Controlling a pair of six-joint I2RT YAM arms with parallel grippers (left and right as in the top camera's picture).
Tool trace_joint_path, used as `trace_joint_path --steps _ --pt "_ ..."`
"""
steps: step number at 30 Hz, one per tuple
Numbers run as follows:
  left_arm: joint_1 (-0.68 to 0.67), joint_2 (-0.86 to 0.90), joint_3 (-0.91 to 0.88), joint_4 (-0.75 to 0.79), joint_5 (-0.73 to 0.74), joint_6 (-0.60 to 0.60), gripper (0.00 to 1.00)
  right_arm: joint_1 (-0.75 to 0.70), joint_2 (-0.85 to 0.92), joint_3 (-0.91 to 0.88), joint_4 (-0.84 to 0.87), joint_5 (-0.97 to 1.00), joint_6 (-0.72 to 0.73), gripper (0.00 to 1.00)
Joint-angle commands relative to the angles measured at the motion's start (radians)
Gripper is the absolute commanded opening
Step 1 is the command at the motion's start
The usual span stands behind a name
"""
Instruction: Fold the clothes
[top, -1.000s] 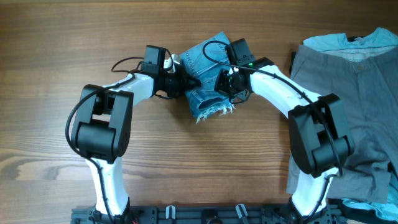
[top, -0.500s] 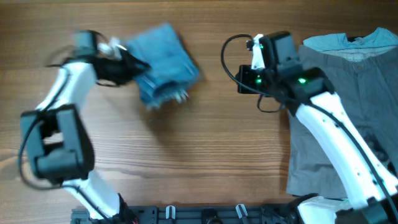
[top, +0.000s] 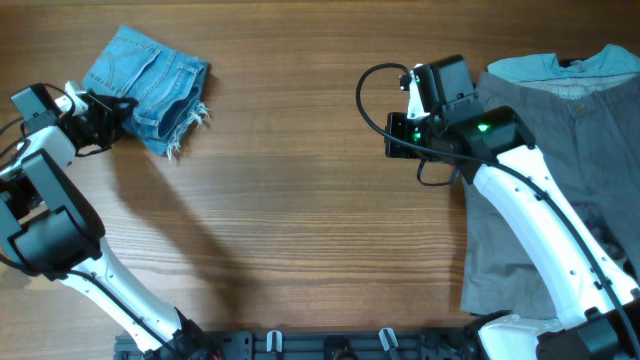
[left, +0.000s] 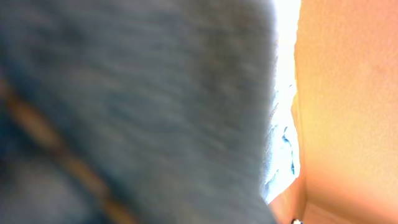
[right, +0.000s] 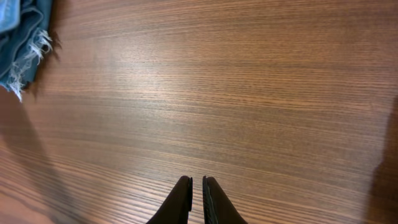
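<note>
The light blue jeans (top: 148, 80) lie folded into a small bundle at the far left of the table, with the frayed white hem toward the front right. My left gripper (top: 108, 115) sits at the bundle's left edge and is opening on the denim. Blurred denim (left: 137, 112) fills the left wrist view and hides the fingers. My right gripper (top: 392, 137) is shut and empty above bare table right of centre. Its closed fingers (right: 197, 186) show in the right wrist view, with the frayed jeans hem (right: 23, 46) at the top left corner.
Grey trousers (top: 565, 190) lie spread over the right side of the table, under my right arm. A pale blue-green shirt (top: 560, 68) lies at their far edge. A dark rail (top: 330, 345) runs along the front edge.
My left gripper dragged the folded jeans from the table's far middle to the far left. My right gripper let go of them and pulled back to the right, now shut.
</note>
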Motion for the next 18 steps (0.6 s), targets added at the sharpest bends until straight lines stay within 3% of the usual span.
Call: trace_joint_path --steps 1,2,8,10,14,18 --pt "0.029 -0.056 0.011 -0.030 -0.018 -0.072 0.93 0.000 0.013 0.000 -0.029 0.017 0.008 0.11" --pt "0.040 -0.068 0.011 -0.058 -0.029 -0.095 1.00 0.000 0.013 0.000 -0.031 0.018 0.007 0.10" --pt "0.128 -0.180 0.011 -0.304 -0.051 -0.121 1.00 0.000 0.013 0.000 -0.045 0.018 0.005 0.09" --pt "0.164 -0.243 0.011 -0.427 -0.040 -0.065 1.00 0.000 0.012 0.000 -0.045 0.018 0.003 0.09" --pt "0.171 -0.449 0.011 -0.634 0.053 0.266 1.00 0.000 -0.035 0.003 -0.050 0.062 -0.037 0.11" --pt "0.026 -0.687 0.011 -0.705 0.064 0.603 1.00 0.000 -0.190 0.024 -0.056 0.102 -0.204 0.18"
